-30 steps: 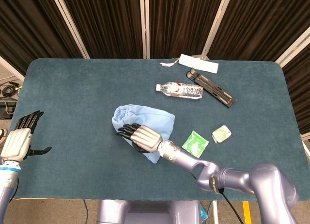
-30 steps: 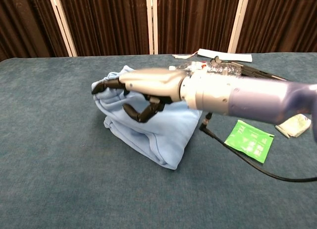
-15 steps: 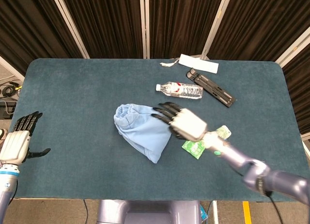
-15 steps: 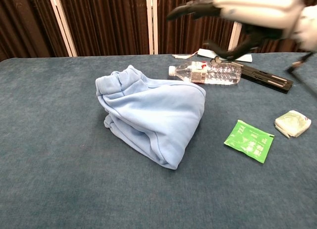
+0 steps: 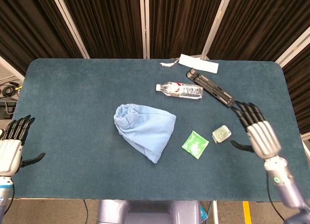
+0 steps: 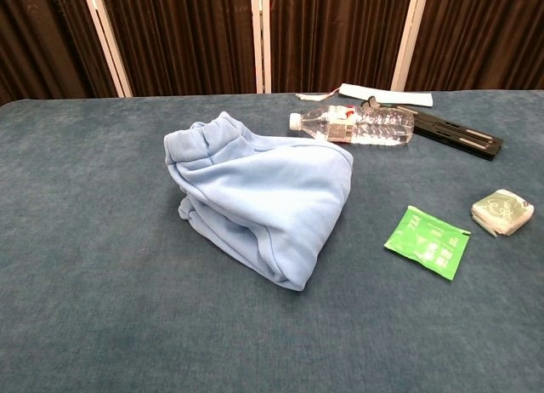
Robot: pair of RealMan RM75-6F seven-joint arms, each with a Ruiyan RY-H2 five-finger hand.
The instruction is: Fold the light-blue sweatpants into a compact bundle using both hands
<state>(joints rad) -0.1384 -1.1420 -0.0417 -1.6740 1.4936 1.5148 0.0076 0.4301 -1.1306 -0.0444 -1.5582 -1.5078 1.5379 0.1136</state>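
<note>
The light-blue sweatpants [image 5: 144, 129] lie folded in a thick bundle near the middle of the table, waistband at the upper left; the chest view shows the same sweatpants [image 6: 263, 197] with the waistband toward the back left. My left hand [image 5: 11, 145] hovers at the table's left edge, fingers spread, holding nothing. Far off at the right edge is my right hand [image 5: 257, 131], fingers spread and empty, just right of a small white packet. Neither hand touches the sweatpants. The chest view shows no hand.
A clear water bottle [image 5: 179, 90] lies behind the bundle, with a black folded stand [image 5: 211, 87] and a white paper strip [image 5: 198, 63] further back. A green sachet [image 5: 195, 144] and a small white packet [image 5: 221, 134] lie right of the sweatpants.
My right hand lifted off the sweatpants and swung away to the table's right edge. The left hand drifted slightly upward. The bundle stays where it was.
</note>
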